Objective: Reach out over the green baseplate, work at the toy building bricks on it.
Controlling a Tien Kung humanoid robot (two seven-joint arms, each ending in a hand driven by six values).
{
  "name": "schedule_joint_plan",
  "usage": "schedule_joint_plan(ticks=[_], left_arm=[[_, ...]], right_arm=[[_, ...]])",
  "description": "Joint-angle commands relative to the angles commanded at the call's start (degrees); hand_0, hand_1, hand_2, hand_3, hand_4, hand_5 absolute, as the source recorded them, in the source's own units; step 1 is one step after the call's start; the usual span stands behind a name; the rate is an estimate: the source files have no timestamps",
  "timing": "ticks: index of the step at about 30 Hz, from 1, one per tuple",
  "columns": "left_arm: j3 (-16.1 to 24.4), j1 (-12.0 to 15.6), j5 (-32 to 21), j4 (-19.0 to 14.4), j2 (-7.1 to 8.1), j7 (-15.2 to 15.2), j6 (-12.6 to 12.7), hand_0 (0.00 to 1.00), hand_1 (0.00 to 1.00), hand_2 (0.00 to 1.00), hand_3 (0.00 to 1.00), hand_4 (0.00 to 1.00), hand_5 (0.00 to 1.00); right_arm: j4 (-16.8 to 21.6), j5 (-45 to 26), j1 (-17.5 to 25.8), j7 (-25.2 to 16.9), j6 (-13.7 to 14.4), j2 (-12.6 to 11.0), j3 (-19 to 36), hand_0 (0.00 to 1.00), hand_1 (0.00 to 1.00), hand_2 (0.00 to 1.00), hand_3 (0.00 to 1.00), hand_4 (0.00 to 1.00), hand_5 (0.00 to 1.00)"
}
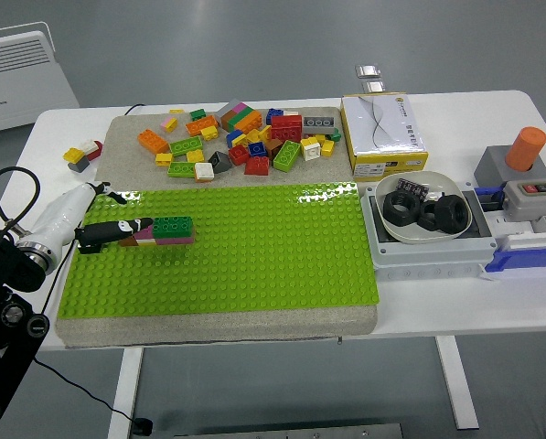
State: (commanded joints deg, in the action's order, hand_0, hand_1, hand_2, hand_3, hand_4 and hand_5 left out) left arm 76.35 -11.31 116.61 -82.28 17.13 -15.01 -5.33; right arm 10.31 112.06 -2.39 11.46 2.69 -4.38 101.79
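Left hand (pixel 103 232) is open beside the brick stack (pixel 165 230) at the green baseplate's (pixel 254 256) left; lifting straight seems wisest

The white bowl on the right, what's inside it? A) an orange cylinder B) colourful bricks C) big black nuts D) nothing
C: the white bowl holds several big black nuts, while the loose bricks lie in a pile beyond the green baseplate and the orange cylinder stands apart on a grey box.
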Motion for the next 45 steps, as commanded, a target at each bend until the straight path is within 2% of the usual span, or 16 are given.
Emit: schedule_joint_plan(ticks=[1,2,4,7,8,9,14,19,20,25,26,31,32,37,40,45], left_arm=[[0.5,0.2,-0.2,0.8,0.89,1.1,0.4,0.992,0.951,0.919,0.652,0.951,0.299],[1.0,0.4,-0.6,1.7,1.83,2.3,0.6,0.976,0.932,0.896,0.685,0.868,0.038],[1.4,1.0,-0.8,3.0,3.12,3.7,0.8,0.976,0.932,0.896,0.685,0.868,0.038],[1.7,1.8,-0.9,4.3,4.22,4.6,0.7,0.976,0.932,0.896,0.685,0.868,0.038],[1.8,2.0,-0.9,4.7,4.36,4.7,0.5,0.969,0.922,0.898,0.761,0.857,0.002],[1.9,2.2,-0.8,5.0,4.42,4.7,0.4,0.969,0.922,0.898,0.761,0.857,0.002],[1.5,2.0,-0.1,6.4,4.49,4.3,0.2,0.972,0.932,0.906,0.768,0.857,0.002],[0.7,1.1,0.9,8.3,4.01,4.7,1.9,0.972,0.932,0.906,0.768,0.857,0.002],[0.7,1.1,1.0,8.6,3.84,4.9,2.3,0.97,0.933,0.906,0.754,0.773,0.002],[0.2,0.7,1.2,9.6,3.41,5.1,2.9,0.97,0.933,0.906,0.754,0.773,0.002],[0.0,0.6,1.1,9.6,3.42,5.0,2.8,0.971,0.93,0.903,0.694,0.705,0.002],[-0.7,-0.5,0.2,9.3,3.3,3.9,2.0,0.971,0.93,0.903,0.694,0.705,0.002],[-0.7,-0.8,-0.1,9.0,3.17,3.6,1.7,0.969,0.938,0.914,0.643,0.639,0.002],[-0.7,-1.4,-1.4,7.8,3.28,2.5,0.0,0.969,0.938,0.914,0.643,0.639,0.002],[-1.5,-1.6,-2.9,7.0,4.6,1.6,-1.4,0.974,0.947,0.926,0.639,0.638,0.002],[-6.4,-3.2,-7.5,6.4,9.62,-0.3,-4.6,0.977,0.956,0.928,0.632,0.611,0.002]], right_arm=[[0.0,0.0,0.0,0.0,0.0,0.0,0.0,0.69,0.708,0.765,0.788,0.857,0.998],[0.0,0.0,0.1,0.0,0.0,0.1,0.0,0.69,0.708,0.766,0.788,0.856,0.998],[0.0,0.0,0.1,0.0,0.0,0.1,-0.1,0.69,0.708,0.766,0.788,0.856,0.998],[0.0,-0.2,0.2,0.1,0.0,0.2,-0.3,0.69,0.708,0.766,0.788,0.856,0.998],[0.0,-0.3,0.2,0.1,0.0,0.3,-0.3,0.69,0.711,0.77,0.789,0.856,0.998],[0.0,-0.3,0.2,0.1,0.0,0.3,-0.4,0.69,0.711,0.77,0.789,0.856,0.998],[0.0,-0.2,0.2,0.2,0.0,0.4,-0.4,0.69,0.711,0.771,0.791,0.855,0.998],[0.0,-0.2,0.0,0.3,0.1,0.4,-0.5,0.69,0.711,0.771,0.791,0.855,0.998],[0.0,-0.2,0.0,0.3,0.1,0.4,-0.5,0.69,0.713,0.772,0.791,0.855,0.998],[0.0,-0.4,0.0,0.3,0.1,0.5,-0.7,0.69,0.713,0.772,0.791,0.855,0.998],[0.0,-0.5,0.0,0.3,0.2,0.5,-0.7,0.69,0.712,0.772,0.791,0.854,0.998],[0.0,-0.8,0.1,0.4,0.2,0.6,-0.9,0.69,0.712,0.772,0.791,0.854,0.998],[0.0,-0.9,0.1,0.4,0.2,0.6,-0.9,0.69,0.714,0.773,0.791,0.854,0.998],[0.0,-1.4,0.1,0.5,0.2,0.7,-1.3,0.69,0.714,0.773,0.791,0.854,0.998],[0.0,-1.5,0.1,0.5,0.2,0.6,-1.4,0.69,0.714,0.772,0.793,0.853,0.998],[0.0,-1.6,0.0,0.3,0.2,0.2,-1.3,0.69,0.713,0.772,0.792,0.853,0.998]])
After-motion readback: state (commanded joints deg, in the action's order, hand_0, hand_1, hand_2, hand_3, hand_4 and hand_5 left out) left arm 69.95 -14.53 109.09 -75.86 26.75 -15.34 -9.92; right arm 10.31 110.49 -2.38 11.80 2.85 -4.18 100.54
